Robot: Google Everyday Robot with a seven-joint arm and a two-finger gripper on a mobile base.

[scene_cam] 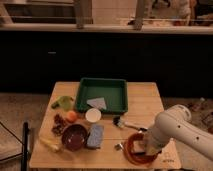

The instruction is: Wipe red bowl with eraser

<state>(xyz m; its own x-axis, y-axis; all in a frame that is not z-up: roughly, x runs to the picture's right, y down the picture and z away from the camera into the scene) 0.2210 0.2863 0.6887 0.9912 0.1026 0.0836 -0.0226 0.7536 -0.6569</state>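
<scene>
Gripper [145, 146] in red bowl [131, 150], brush [125, 123] beside.

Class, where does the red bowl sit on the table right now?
The red bowl sits at the table's front right corner, just in front of the brush, with the gripper lowered into it.

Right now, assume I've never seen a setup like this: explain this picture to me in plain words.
One camera looks down at a wooden table from the front and above. The big white shape at lower right is a robot arm. Its gripper, the two-fingered hand at its tip, reaches down into the red bowl near the table's front right corner. The eraser for wiping can't be made out; the arm covers that spot. Also on the table: a green tray holding a pale cloth, a small white bowl, a maroon bowl, a blue-grey sponge, a black-handled brush, an orange and something green at the left.
</scene>
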